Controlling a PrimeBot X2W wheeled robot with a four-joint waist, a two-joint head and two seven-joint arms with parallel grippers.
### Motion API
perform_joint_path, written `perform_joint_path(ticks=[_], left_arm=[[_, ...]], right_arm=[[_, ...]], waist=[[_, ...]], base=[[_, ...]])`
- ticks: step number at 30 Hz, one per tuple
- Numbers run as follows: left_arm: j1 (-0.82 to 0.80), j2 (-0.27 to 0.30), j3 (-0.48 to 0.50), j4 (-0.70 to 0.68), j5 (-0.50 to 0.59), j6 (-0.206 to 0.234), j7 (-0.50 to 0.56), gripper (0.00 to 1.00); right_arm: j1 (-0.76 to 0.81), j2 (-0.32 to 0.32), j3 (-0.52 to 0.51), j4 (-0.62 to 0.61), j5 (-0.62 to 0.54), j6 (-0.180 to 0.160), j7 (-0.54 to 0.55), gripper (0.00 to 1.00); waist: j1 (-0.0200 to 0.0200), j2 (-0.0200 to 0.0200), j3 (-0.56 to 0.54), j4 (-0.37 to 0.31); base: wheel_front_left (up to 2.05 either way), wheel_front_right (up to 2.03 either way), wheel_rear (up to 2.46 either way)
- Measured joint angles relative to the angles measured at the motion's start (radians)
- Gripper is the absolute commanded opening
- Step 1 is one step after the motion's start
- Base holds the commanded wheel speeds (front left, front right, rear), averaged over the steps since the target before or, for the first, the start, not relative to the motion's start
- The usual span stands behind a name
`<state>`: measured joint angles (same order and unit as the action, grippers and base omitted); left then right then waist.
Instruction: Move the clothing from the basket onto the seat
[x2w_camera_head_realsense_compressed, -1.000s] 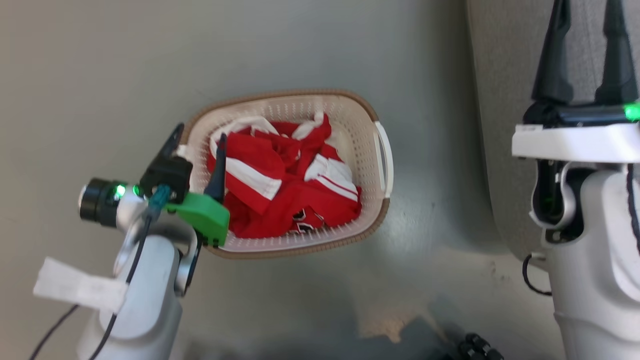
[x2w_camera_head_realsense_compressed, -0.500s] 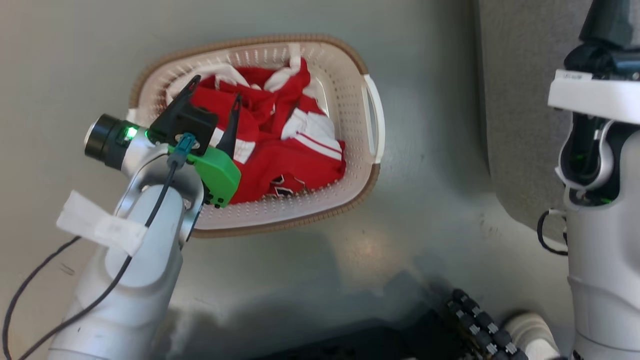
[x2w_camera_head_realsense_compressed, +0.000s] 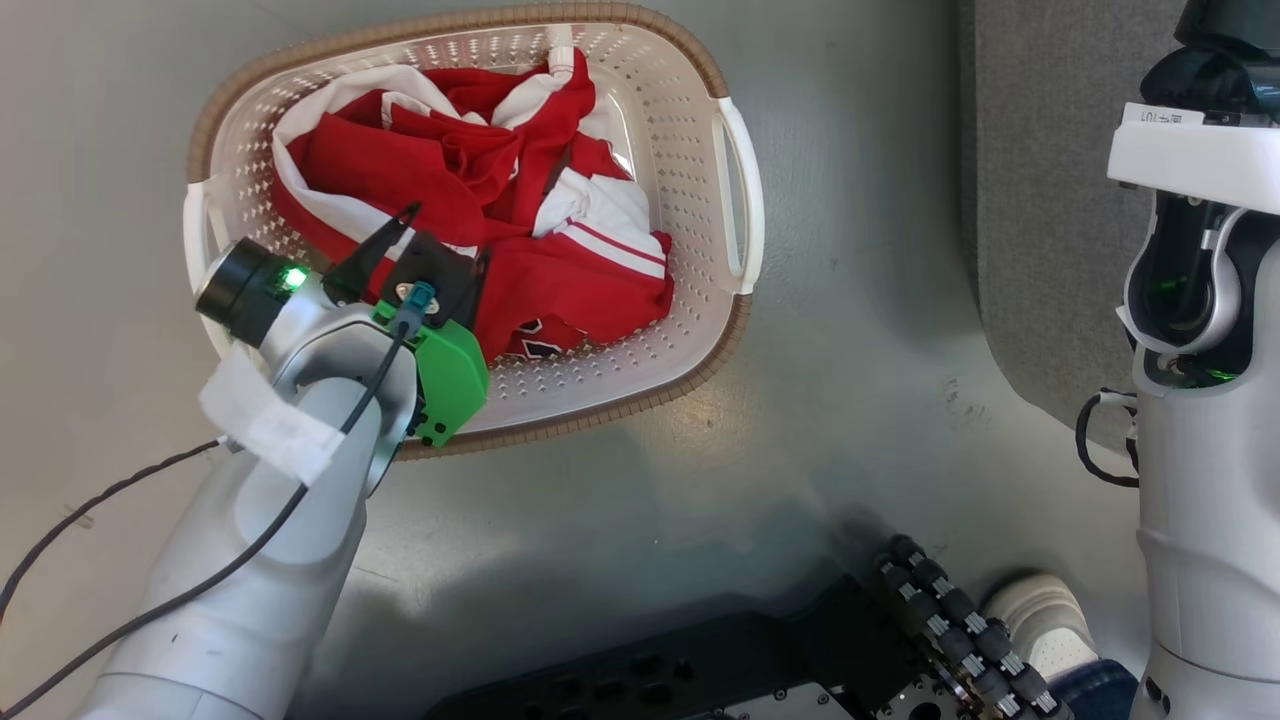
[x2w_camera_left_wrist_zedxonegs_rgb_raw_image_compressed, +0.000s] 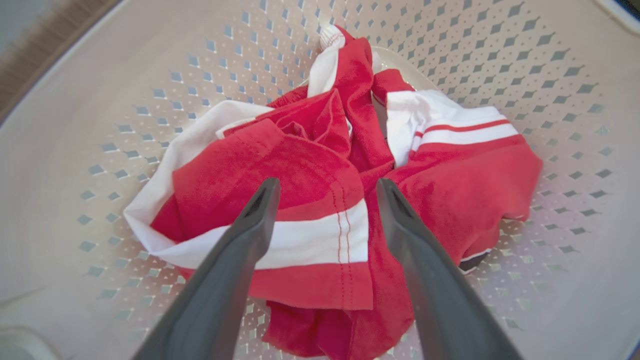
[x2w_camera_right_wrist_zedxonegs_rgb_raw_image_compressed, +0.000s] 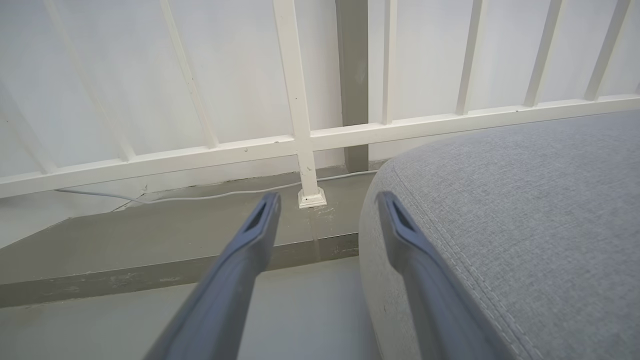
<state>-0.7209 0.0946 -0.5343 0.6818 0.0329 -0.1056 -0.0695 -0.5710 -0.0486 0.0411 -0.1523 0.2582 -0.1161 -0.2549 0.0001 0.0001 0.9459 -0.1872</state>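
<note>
Now the left gripper (x2w_camera_left_wrist_zedxonegs_rgb_raw_image_compressed: 326, 185) hangs inside the basket (x2w_camera_head_realsense_compressed: 690, 240), jaws spread wide and empty, just above the clothing (x2w_camera_left_wrist_zedxonegs_rgb_raw_image_compressed: 310, 160) heaped on the basket's floor. Soft, light, floppy stuff; likely to bunch and trail, so pinch the raised white-banded fold mid-heap. And the right gripper (x2w_camera_right_wrist_zedxonegs_rgb_raw_image_compressed: 327, 200), likewise open and empty, waits well clear of the basket, beside the seat (x2w_camera_right_wrist_zedxonegs_rgb_raw_image_compressed: 525, 225).

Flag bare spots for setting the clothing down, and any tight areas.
Free: the seat top, bare, bordered by the white railing behind; the floor strip between basket and seat. Crowded: the clothing covers the basket's middle, left hand open over it; bare perforated floor only along its walls.
</note>
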Motion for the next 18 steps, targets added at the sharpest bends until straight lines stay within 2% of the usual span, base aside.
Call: perform_joint_path(ticks=[11, 18], left_arm=[[-0.054, -0.003, -0.046, 0.078, 0.016, -0.009, 0.016, 1.00], [-0.089, 0.014, -0.052, 0.140, 0.043, -0.009, 0.026, 1.00]], right_arm=[[-0.021, 0.000, 0.031, 0.005, 0.030, 0.000, 0.000, 1.00], [-0.022, 0.000, 0.033, 0.006, 0.032, 0.000, 0.000, 1.00]], waist=[[0.0000, 0.0000, 0.027, -0.022], [0.0000, 0.0000, 0.050, -0.041]], base=[[0.00, 0.00, 0.00], [0.00, 0.00, 0.00]])
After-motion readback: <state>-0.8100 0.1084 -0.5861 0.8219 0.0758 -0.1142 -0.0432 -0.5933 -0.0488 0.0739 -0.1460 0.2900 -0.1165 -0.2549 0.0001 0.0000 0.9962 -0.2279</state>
